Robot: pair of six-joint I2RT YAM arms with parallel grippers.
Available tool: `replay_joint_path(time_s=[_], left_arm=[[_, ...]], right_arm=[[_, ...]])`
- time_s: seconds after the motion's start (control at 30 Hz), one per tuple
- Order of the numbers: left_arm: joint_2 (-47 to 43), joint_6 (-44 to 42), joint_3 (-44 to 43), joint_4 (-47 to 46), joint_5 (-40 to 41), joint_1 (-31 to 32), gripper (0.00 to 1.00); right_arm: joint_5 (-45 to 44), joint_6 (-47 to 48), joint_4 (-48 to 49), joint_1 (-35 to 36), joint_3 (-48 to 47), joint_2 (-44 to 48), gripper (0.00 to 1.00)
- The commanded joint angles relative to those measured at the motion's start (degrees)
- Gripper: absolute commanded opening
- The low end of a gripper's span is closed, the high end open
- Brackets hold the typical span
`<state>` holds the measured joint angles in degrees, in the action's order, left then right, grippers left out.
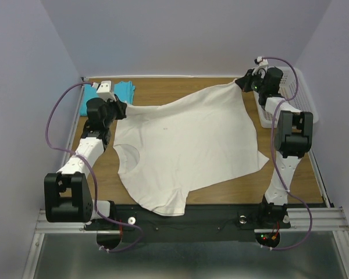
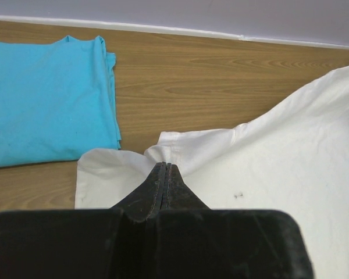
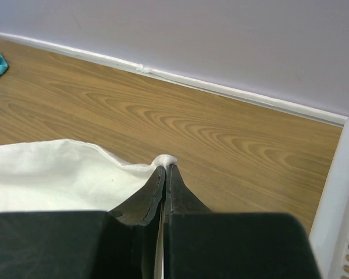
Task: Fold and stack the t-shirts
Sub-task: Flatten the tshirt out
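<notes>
Near edge: cream t-shirt lies spread on the counter, and its near part laps over the front edge by the arm bases. The neck opening faces the left side.

Mid to far: the cloth rises toward two held points. The left end effector is clamped fully closed on a hemmed edge at far left. The right end effector is clamped fully closed on the far right corner.

Far: turquoise t-shirt lies flat, looks already folded, far left corner, just beside the left grip. White basket is at far right.

Step, my read: stretching the cream shirt out flat before the first fold. To do it well, move both arms in step with even tension. Draw the overhanging part back onto the counter. Lay the far edge down short of the turquoise shirt and steer the right arm wide of the basket.

Only the top view shows the overhang and the full outline. The left wrist view shows the fingers flush on the hem and a small dark speck on the cloth. The right wrist view shows only a tiny nub of cloth past the tips, so it could slip, and the basket wall close by.
</notes>
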<state>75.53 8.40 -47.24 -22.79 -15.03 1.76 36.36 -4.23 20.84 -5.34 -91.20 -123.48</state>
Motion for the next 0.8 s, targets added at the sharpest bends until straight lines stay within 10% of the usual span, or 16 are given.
replay_joint_path(time_s=[0.0,0.77], left_arm=[[1.2,0.0,-2.0,-1.3,0.0,-0.1,0.00],[0.1,0.6,-1.6,-0.2,0.6,1.0,0.00]], right_arm=[[0.2,1.6,3.9,-0.9,-0.6,3.1,0.00],[6.6,20.8,-3.5,-1.0,-4.8,0.5,0.01]])
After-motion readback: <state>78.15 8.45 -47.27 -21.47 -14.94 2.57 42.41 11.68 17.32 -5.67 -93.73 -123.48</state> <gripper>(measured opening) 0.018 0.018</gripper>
